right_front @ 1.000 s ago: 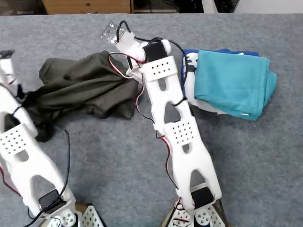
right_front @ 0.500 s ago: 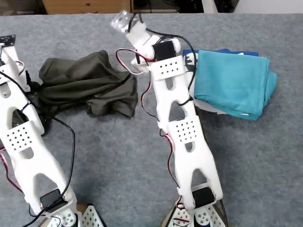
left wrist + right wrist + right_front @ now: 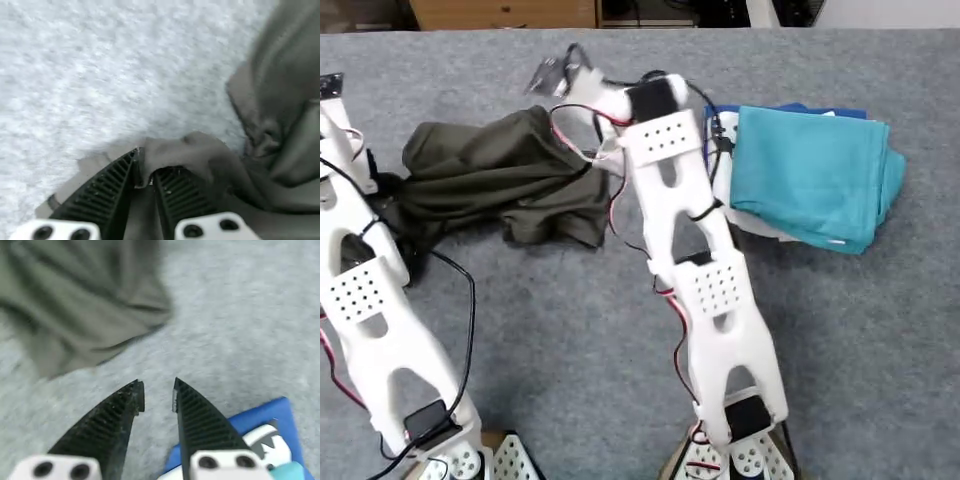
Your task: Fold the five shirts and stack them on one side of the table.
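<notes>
Lying crumpled on the grey, felt-like table cover [image 3: 570,330], the dark olive-green cotton shirt [image 3: 505,180] has a soft and matte cloth. It has many deep, irregular folds and no clear outline. It is at the far left part of the table in the high view, well apart from the folded pile.

The left gripper [image 3: 146,167] is at the left end of this shirt. Its black plastic jaws have a ribbed inner face, and they are pressed together on a thin fold of the olive cloth, which comes out between the tips as a small ridge.

The right gripper [image 3: 156,390] has the same ribbed black jaws. They stand a little apart with nothing between them, over bare grey cover, between the edge of the olive shirt and the corner of the pile.

The pile is at the far right of the table. On top is the folded teal shirt [image 3: 815,180], a smooth, flat rectangle with rounded folded edges. Under it a white shirt [image 3: 723,175] shows at the side, and a blue shirt [image 3: 260,420] with a sharp corner is at the bottom. The white one carries a printed grey shape; no writing can be read on it.

Both arms are of white plastic with small grids of holes, and thin red and black wires run along them.
</notes>
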Motion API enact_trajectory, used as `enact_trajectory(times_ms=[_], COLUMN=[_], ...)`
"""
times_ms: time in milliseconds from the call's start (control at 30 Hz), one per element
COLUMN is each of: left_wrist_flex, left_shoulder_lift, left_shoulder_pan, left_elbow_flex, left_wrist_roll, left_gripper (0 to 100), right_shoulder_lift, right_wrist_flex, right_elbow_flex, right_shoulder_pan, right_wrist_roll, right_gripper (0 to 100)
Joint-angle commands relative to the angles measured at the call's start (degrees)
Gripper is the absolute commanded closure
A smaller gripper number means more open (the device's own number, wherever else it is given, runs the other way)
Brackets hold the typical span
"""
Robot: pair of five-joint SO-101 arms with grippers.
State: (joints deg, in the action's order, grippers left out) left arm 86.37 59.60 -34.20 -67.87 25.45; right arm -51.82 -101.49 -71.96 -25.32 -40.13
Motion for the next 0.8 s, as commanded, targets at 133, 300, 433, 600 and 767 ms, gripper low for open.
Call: enact_trajectory(times_ms=[133, 300, 433, 600, 767], left_wrist_flex=[-1.8, -1.8, -1.8, -1.5, -1.7], left_shoulder_lift=[-0.8, -0.8, -0.8, -0.8, -0.8], left_shoulder_pan=[-3.3, -3.2, -3.0, -3.2, -3.9], left_elbow_flex=[-2.8, -2.5, -2.6, -2.6, -2.5], left_wrist_roll=[-0.5, -0.5, -0.5, -0.5, -0.5], left_gripper=[98, 98, 98, 98, 98], right_shoulder_lift=[17.5, 18.5, 18.0, 12.3, 9.5], right_wrist_flex=[1.8, 9.1, 16.4, 27.3, 22.7], right_elbow_flex=[32.9, 41.8, 45.1, 44.0, 34.8], right_shoulder_pan=[-5.4, -8.5, -12.1, -12.9, -14.0], right_wrist_roll=[-10.7, -10.5, -10.4, -5.5, -1.7], right_gripper=[89.3, 89.2, 89.2, 89.3, 89.3])
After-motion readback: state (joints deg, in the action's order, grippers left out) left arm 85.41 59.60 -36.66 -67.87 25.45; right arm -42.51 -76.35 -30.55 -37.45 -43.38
